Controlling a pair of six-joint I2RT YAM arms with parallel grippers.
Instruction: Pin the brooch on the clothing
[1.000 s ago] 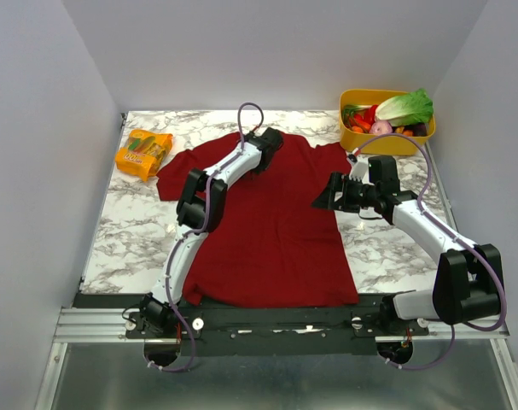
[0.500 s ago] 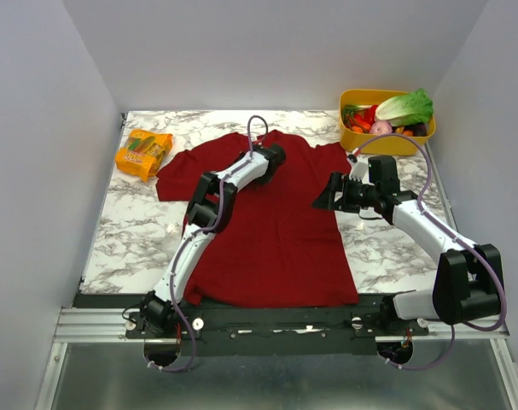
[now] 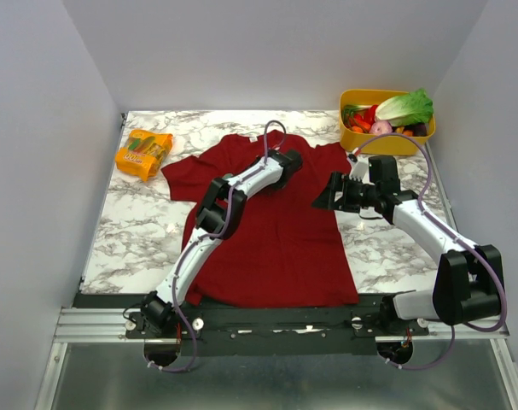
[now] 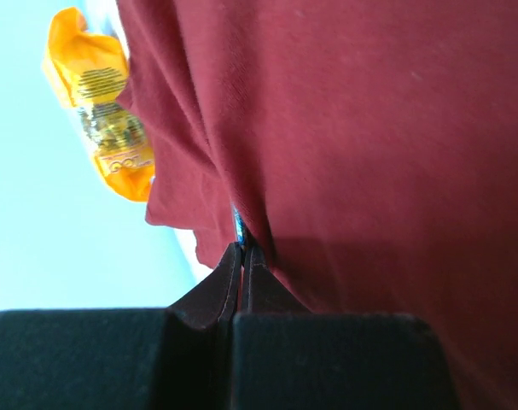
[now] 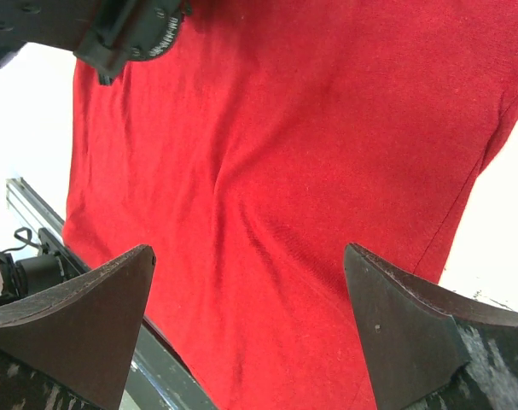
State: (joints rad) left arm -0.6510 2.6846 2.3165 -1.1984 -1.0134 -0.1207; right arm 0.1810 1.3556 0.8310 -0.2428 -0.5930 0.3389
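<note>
The dark red T-shirt (image 3: 271,239) lies flat on the marble table, collar at the far side. My left gripper (image 3: 291,160) rests on its upper chest, below and left of the collar. In the left wrist view the left gripper (image 4: 242,248) is shut, tips pressed into a fold of the shirt (image 4: 369,128). A thin pale bluish sliver, which looks like the brooch (image 4: 238,227) edge-on, is pinched between the tips. My right gripper (image 3: 323,200) is open and empty, hovering over the shirt's right edge. It (image 5: 248,252) looks down on plain red fabric (image 5: 284,128).
An orange snack bag (image 3: 143,154) lies at the table's far left, also in the left wrist view (image 4: 105,128). A yellow bin (image 3: 361,94) of vegetables stands at the far right corner. The left arm's wrist (image 5: 130,30) shows in the right wrist view.
My left gripper has slid to the right across the shirt's chest, and the shirt's left side has shifted right with it. The right arm has not moved.
</note>
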